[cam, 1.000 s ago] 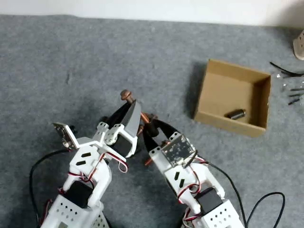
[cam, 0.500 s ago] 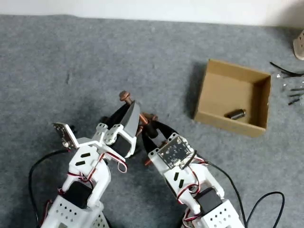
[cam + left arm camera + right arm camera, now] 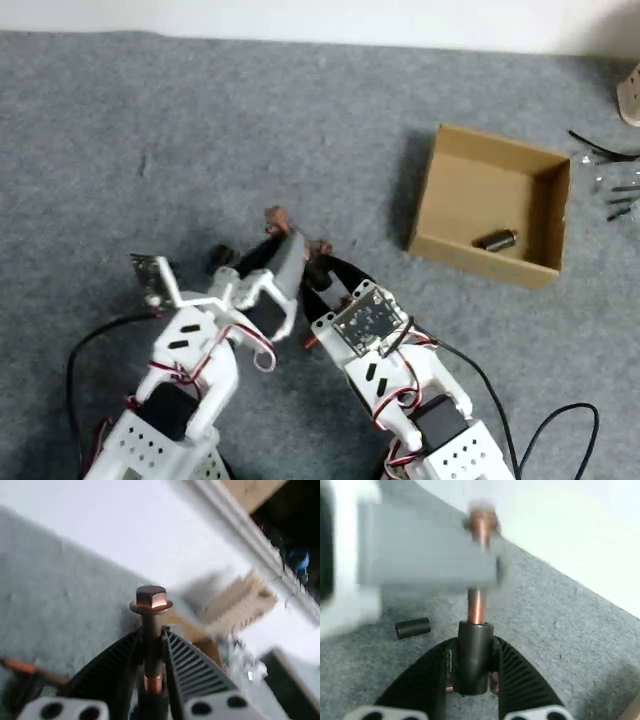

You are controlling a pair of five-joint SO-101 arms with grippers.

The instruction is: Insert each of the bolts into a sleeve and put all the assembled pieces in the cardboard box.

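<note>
One bolt [image 3: 151,625], head outward (tip at sleeve [image 3: 472,652])

The table [image 3: 200,120] is covered by a grey, felt-like mat, evenly lit, and soft shadows are cast on it. Along its far edge a white strip [image 3: 300,18] is seen from above. Near the far right corner thin dark pieces [image 3: 612,190] are scattered beside a pale rounded object [image 3: 631,95]. In the left wrist view a white surface [image 3: 125,540] is bounded by a pale moulding [image 3: 237,520], with darkness beyond
</note>
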